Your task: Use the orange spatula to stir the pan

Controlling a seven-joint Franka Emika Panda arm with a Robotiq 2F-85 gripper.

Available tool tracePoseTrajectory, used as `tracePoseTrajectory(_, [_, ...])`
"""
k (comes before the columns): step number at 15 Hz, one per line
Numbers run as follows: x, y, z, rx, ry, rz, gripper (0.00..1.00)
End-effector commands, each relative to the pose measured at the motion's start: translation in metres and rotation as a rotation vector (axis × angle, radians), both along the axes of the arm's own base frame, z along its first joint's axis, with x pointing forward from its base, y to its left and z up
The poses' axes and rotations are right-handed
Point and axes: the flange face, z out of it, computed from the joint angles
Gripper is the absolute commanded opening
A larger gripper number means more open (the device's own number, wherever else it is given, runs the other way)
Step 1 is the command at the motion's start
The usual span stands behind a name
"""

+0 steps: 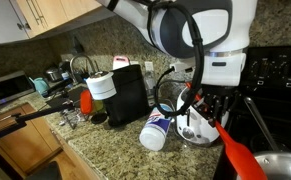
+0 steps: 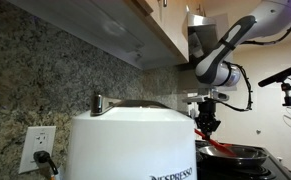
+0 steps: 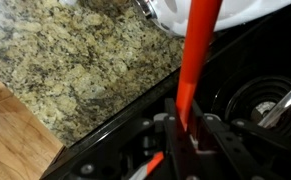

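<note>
Jaws of the gripper (image 3: 190,125) pinch the orange spatula (image 3: 197,50), slim, straight-handled, red-orange.

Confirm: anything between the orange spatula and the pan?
Nothing visible. The tool holds the orange spatula, and its blade end hangs right by the pan. No object shows between them in either exterior view.

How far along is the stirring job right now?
Pickup looks done: the gripper is shut on the orange spatula. In hand: in an exterior view its blade slants down toward the pan. Left: the stirring itself; I cannot tell whether the blade touches the pan yet.
</note>
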Motion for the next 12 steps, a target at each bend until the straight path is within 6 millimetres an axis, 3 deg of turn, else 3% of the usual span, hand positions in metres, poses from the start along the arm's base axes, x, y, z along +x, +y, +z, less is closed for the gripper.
tracePoseTrajectory(1, [0.006, -0.008, -0.010, 0.080, -0.010, 0.017, 0.04])
tracePoseTrajectory(6, [0.003, -0.022, -0.026, 0.045, 0.030, -0.039, 0.04])
tracePoseTrajectory(12, [-0.008, -0.034, -0.005, -0.173, 0.061, -0.210, 0.04])
